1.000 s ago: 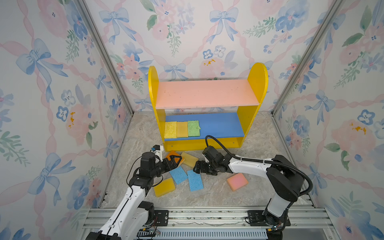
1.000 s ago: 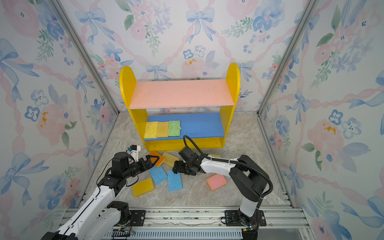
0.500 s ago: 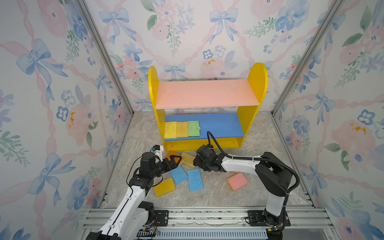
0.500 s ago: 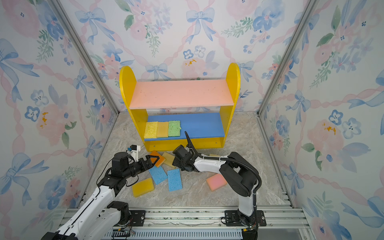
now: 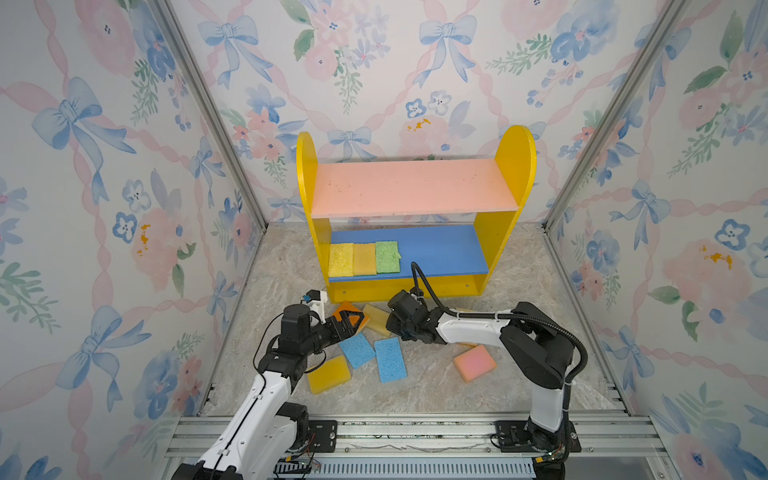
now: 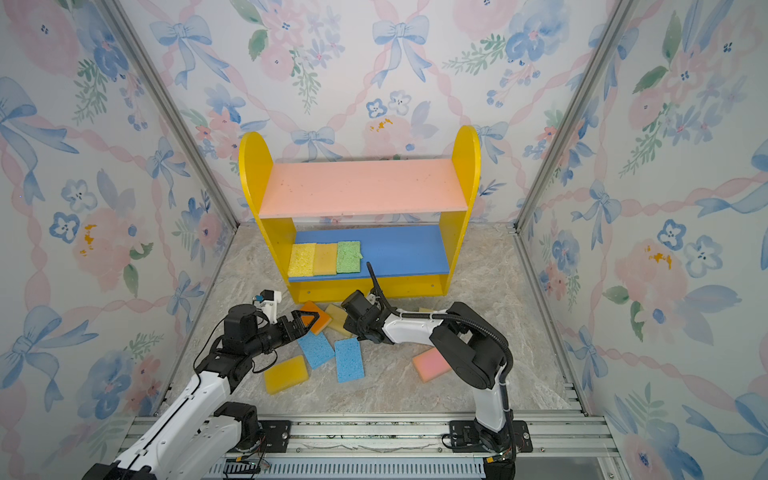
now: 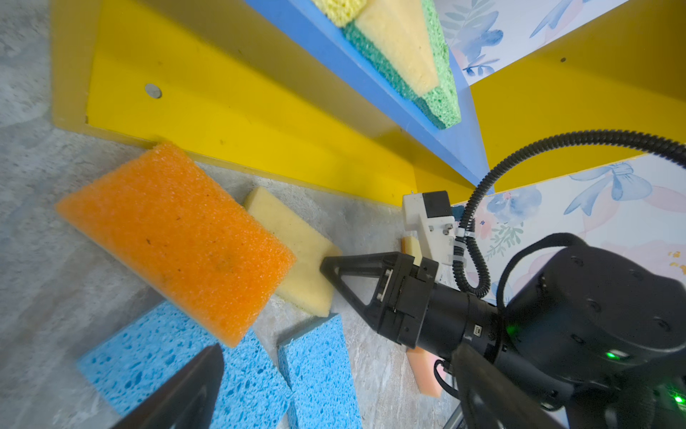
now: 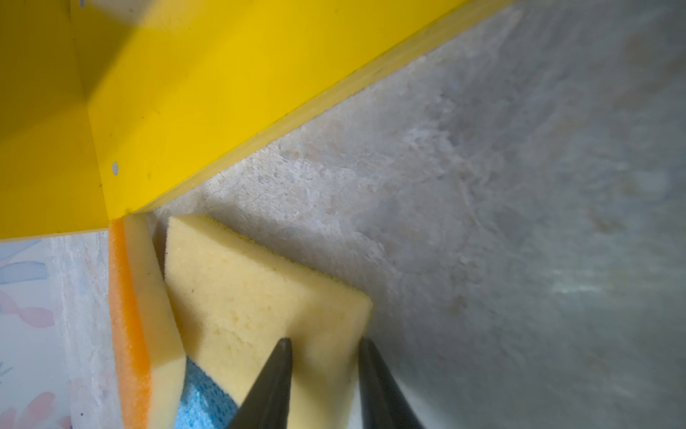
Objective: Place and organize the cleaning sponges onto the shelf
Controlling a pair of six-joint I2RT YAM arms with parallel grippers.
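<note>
The shelf (image 5: 415, 189) stands at the back, with yellow (image 5: 340, 259), tan-yellow (image 5: 364, 259) and green (image 5: 387, 257) sponges side by side on its blue lower board. On the floor before it lie an orange sponge (image 7: 174, 237), a pale yellow one (image 8: 252, 297), two blue ones (image 5: 356, 349) (image 5: 390, 359), a yellow one (image 5: 329, 374) and a pink one (image 5: 474, 362). My right gripper (image 8: 326, 341) is low at the pale yellow sponge, its fingers pinching that sponge's near corner. My left gripper (image 5: 355, 321) hovers open over the orange sponge, holding nothing.
The orange sponge overlaps the pale yellow one and a blue one. Another sponge's edge (image 6: 426, 309) peeks out behind the right arm near the shelf's foot. Patterned walls close in on three sides, and a metal rail (image 5: 415, 428) runs along the front.
My right gripper has moved toward the shelf and down to the pale yellow sponge and its jaws have narrowed onto its corner. The left arm has stayed still and open.
</note>
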